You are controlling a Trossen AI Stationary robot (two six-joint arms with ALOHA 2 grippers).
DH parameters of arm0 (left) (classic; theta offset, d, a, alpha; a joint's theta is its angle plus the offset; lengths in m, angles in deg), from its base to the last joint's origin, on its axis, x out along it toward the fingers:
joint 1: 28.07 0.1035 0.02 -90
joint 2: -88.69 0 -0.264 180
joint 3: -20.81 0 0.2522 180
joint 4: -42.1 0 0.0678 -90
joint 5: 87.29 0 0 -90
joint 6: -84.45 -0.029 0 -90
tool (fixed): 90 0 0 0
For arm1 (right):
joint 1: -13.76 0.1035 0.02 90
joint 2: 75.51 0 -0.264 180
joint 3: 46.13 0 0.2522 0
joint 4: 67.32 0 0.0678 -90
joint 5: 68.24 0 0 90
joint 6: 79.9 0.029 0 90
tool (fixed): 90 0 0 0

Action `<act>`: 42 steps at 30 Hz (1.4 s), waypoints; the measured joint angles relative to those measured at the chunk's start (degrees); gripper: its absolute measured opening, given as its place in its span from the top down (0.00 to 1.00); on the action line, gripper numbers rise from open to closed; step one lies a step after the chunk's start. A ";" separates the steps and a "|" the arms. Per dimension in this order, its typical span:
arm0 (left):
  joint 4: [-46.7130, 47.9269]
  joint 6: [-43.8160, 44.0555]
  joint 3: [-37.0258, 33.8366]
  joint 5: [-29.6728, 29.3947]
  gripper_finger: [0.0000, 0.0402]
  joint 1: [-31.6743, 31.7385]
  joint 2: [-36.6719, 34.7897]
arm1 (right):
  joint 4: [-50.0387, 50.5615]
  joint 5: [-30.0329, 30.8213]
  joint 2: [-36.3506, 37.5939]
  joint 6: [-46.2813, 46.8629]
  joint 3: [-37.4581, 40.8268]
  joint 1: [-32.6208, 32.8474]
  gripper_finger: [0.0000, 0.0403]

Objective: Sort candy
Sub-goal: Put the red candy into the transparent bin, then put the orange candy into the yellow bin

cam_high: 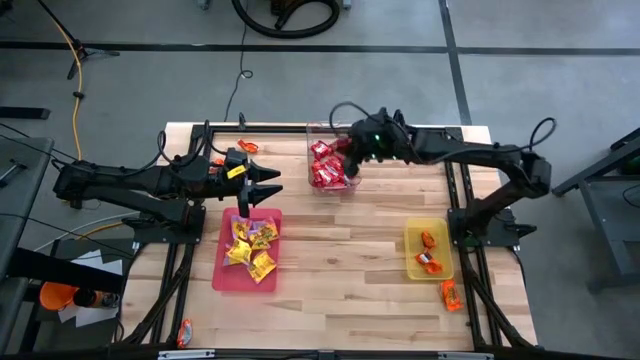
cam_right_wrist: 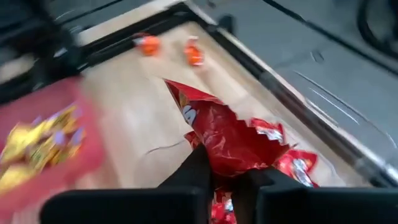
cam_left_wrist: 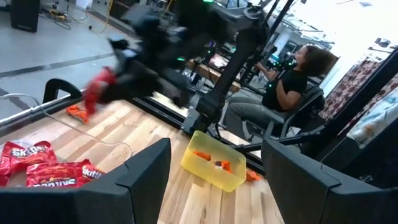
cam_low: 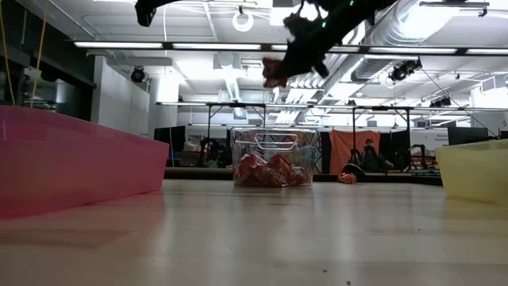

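Left arm reaches in from the table's left side, its left claw [cam_high: 268,190] hanging over the far edge of the pink tray [cam_high: 225,275], fingers spread wide and carrying nothing; it looks to be waiting. Yellow packets [cam_high: 250,245] lie heaped in that tray, and two orange packets [cam_right_wrist: 171,48] sit loose on the table [cam_high: 340,250] near its far left corner. Risk here, as I judge it: if the left arm swings toward the middle while the other arm travels, the two could cross paths. Moving right, the clear tub [cam_high: 330,165] stands at the far middle of the table with red packets [cam_low: 270,171] piled inside. The right arm stretches across from the right side, elbow bent, wrist angled down over the tub, and the right claw [cam_right_wrist: 221,171] is clenched on one red packet [cam_right_wrist: 227,134], lifted clear above the tub's rim. The pinch sits on a bottom corner of the crinkly wrapper, the rest standing free, so a quick swing could slip it out or let it flap against the tub wall; a drop would land it back in the pile or on bare wood. Farther right, the yellow tray [cam_high: 415,265] holds a few orange packets [cam_high: 430,255], one more orange packet [cam_high: 451,295] lying just beyond its corner.
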 joint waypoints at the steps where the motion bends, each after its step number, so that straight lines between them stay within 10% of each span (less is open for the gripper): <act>1: -0.02 0.00 0.00 0.00 0.41 0.00 0.00 | -0.18 -0.26 -0.78 2.08 -0.11 -1.22 0.92; 16: 0.09 -0.02 0.00 0.00 0.41 0.00 0.00 | -1.08 -4.28 -5.89 11.98 -0.16 -5.50 0.31; 33: 0.70 -10.23 0.02 4.40 0.41 0.00 0.72 | 2.77 -15.35 14.47 9.39 -0.42 7.12 0.28; 42: 5.53 -14.84 0.02 4.79 0.41 0.00 0.72 | 3.44 -1.05 13.19 12.66 -0.29 23.10 0.28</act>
